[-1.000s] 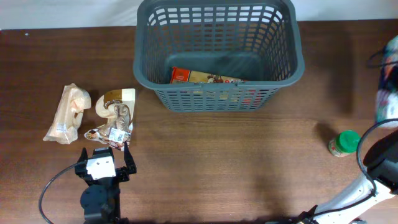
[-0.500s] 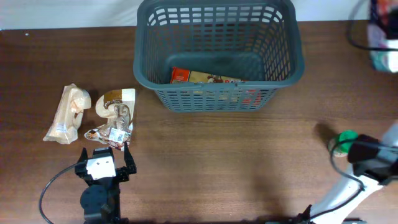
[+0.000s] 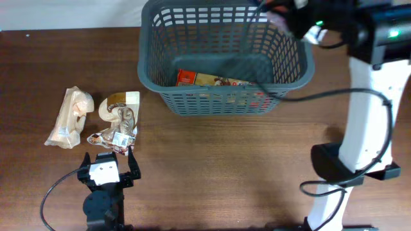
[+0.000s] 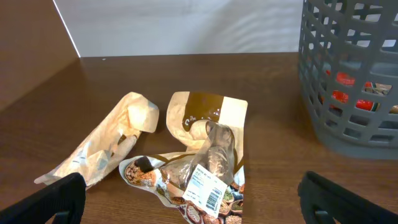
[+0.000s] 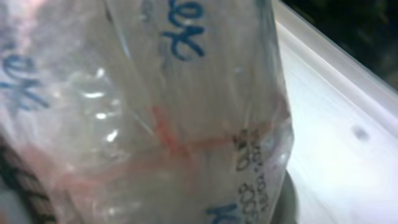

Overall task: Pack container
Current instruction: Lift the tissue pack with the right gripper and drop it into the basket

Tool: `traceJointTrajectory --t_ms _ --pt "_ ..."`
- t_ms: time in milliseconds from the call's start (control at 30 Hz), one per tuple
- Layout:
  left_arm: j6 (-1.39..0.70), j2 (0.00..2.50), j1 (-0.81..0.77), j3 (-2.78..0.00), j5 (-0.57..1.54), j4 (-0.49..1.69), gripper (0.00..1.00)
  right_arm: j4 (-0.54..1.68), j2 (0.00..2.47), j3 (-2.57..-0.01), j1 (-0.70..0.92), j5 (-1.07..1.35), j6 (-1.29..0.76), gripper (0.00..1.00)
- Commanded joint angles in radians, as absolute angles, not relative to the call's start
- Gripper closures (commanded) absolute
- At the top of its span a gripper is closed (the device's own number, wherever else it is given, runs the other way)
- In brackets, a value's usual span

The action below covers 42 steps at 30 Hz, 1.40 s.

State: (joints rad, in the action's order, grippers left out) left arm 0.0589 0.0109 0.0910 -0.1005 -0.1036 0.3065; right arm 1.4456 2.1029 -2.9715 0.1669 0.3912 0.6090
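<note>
Container (image 3: 292, 69) is parked mid back edge of the worktop. A clear bag (image 5: 155, 112) is held pinched in the right gripper (image 3: 288, 16) above its right rim, probably for dropping in. Left gripper (image 3: 109, 160) is spread wide, front-left.

I record the dark grey lattice-sided plastic basket (image 3: 225, 99) as one uniform colour. The flat packet (image 3: 212, 79) inside it reads red and brown. The wooden table (image 3: 225, 167) is dark brown and grained. The crumpled bag (image 3: 69, 117) is pale beige, and the folded packet (image 3: 121, 104) is brown and cream. The clear plastic bag (image 5: 155, 106) bears blue lettering and thin red lines.
</note>
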Motion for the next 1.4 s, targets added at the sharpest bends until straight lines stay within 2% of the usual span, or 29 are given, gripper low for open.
traceJointTrajectory --t_ms 0,200,433,867,1167,1200,1233,1267,1367 --pt "0.049 0.005 0.088 -0.096 -0.093 0.306 0.01 1.466 2.078 -2.962 0.234 0.386 0.728 0.96" --pt "0.049 0.005 0.088 -0.096 -0.093 0.307 0.01 1.542 2.101 -2.905 0.268 0.377 0.774 0.96" --pt "0.049 0.005 0.088 -0.096 -0.094 0.306 0.01 1.544 2.118 -2.666 0.268 0.355 0.827 0.96" --pt "0.049 0.005 0.088 -0.096 -0.093 0.306 0.01 1.277 2.118 -2.215 0.268 0.355 0.826 0.96" --pt "0.049 0.005 0.088 -0.096 -0.093 0.306 0.01 1.193 2.123 -2.147 0.268 0.355 0.808 0.96" --pt "0.049 0.005 0.088 -0.096 -0.093 0.306 0.01 1.184 2.123 -2.147 0.268 0.355 0.798 0.93" --pt "0.049 0.005 0.088 -0.096 -0.093 0.306 0.01 1.177 2.123 -2.147 0.268 0.355 0.784 0.66" --pt "0.049 0.005 0.088 -0.096 -0.093 0.306 0.01 1.171 2.123 -2.147 0.268 0.355 0.772 0.00" --pt "0.049 0.005 0.088 -0.096 -0.093 0.306 0.01 1.165 2.123 -2.147 0.268 0.355 0.769 0.01"
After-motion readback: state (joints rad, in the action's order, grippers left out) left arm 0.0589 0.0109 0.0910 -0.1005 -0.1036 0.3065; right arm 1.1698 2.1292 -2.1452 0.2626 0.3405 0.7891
